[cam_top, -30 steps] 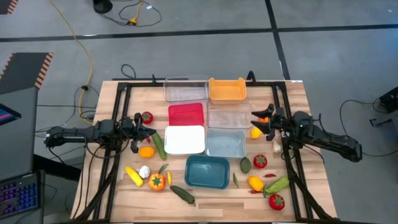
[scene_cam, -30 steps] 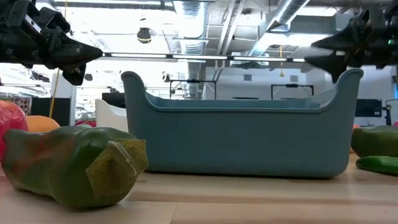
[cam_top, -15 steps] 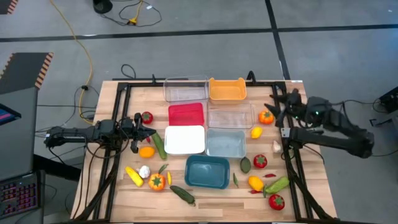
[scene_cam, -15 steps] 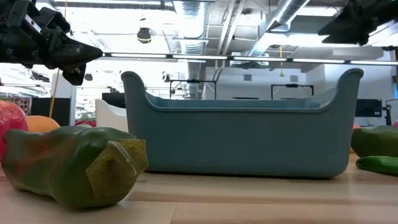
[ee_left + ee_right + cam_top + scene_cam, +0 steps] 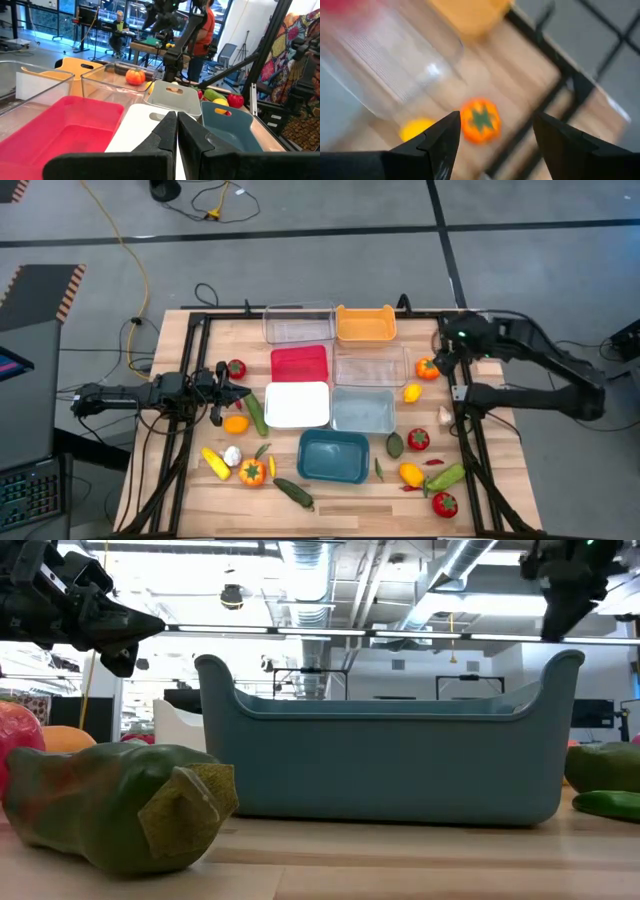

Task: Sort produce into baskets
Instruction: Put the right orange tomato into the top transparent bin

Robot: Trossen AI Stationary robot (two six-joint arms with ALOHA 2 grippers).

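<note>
Floor: grey concrete [image 5: 300, 260] is lying around the tabletop, with dark seam lines crossing it.
Cable: a yellow cable [image 5: 128, 255] is trailing across the floor.
Ceiling: silver ducts [image 5: 310, 570] and strip lights are running overhead.
People: a person in orange [image 5: 204, 27] is standing beyond desks; another person [image 5: 120, 20] is sitting by the windows.

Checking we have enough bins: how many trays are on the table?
7: two clear, orange, red, white, pale blue, teal. All empty; none seem hidden.
</note>
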